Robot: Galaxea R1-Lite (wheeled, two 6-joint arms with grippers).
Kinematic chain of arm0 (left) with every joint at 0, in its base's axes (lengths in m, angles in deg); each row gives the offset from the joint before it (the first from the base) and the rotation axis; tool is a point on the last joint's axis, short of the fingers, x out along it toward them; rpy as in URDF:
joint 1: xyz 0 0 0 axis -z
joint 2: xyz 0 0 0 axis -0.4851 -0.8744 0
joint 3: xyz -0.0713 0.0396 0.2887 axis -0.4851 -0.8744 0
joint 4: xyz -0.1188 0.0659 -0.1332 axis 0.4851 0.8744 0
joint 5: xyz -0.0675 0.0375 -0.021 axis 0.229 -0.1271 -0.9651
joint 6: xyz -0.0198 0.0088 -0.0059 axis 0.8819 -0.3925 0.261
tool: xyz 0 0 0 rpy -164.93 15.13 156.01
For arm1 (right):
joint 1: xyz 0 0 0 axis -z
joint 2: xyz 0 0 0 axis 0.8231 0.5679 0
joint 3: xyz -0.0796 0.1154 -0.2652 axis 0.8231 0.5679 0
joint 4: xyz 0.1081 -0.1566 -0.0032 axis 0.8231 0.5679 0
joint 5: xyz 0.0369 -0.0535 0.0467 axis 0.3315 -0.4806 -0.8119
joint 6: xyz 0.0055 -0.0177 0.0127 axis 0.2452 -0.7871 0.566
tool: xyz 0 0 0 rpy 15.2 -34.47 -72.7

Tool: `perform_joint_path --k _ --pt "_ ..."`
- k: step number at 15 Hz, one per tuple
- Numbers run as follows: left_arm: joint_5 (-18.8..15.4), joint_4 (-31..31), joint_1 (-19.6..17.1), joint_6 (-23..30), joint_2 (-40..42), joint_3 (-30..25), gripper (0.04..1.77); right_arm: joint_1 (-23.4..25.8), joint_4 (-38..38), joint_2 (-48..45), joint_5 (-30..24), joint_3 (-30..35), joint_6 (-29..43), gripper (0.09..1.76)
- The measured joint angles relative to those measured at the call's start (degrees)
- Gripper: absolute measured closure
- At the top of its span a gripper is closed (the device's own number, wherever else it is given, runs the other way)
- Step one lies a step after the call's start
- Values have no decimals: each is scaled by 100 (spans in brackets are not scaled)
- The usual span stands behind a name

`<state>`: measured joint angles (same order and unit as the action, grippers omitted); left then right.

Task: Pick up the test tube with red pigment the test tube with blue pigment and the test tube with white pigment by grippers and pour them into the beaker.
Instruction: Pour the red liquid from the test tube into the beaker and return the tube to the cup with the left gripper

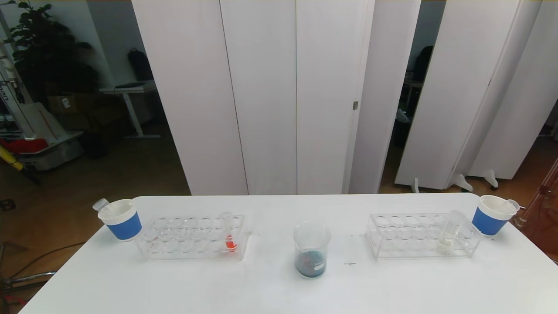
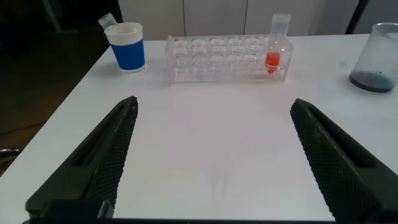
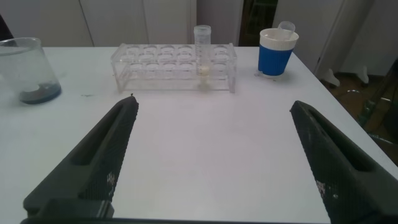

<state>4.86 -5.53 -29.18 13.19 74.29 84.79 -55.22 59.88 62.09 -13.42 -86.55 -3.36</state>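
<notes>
The test tube with red pigment (image 1: pixel 229 237) (image 2: pixel 278 46) stands upright at the inner end of the left clear rack (image 1: pixel 192 237). The test tube with white pigment (image 1: pixel 451 231) (image 3: pixel 203 50) stands upright in the right clear rack (image 1: pixel 420 235). Between the racks stands the beaker (image 1: pixel 311 248) (image 2: pixel 376 59) (image 3: pixel 25 68), with dark blue liquid at its bottom. No test tube with blue pigment is in view. My left gripper (image 2: pixel 214 102) is open and empty, low over bare table in front of the left rack. My right gripper (image 3: pixel 212 102) is open and empty in front of the right rack. Neither arm shows in the head view.
A blue-and-white paper cup (image 1: pixel 122 220) to the left of the left rack holds an empty clear tube (image 1: pixel 101 204). A matching cup (image 1: pixel 492 216) at the far right corner holds another empty tube (image 1: pixel 512 203). The white table's (image 1: pixel 279 292) side edges run close to both cups.
</notes>
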Motion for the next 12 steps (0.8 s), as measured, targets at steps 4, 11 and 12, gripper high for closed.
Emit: perform_joint_path --k 4,11,12 --pt "-7 -2 0 -13 0 0 6 0 0 0 0 0 2 10" --pt "0 -2 0 35 0 0 6 0 0 0 0 0 0 10" --pt "0 -5 0 33 0 0 6 0 0 0 0 0 2 10"
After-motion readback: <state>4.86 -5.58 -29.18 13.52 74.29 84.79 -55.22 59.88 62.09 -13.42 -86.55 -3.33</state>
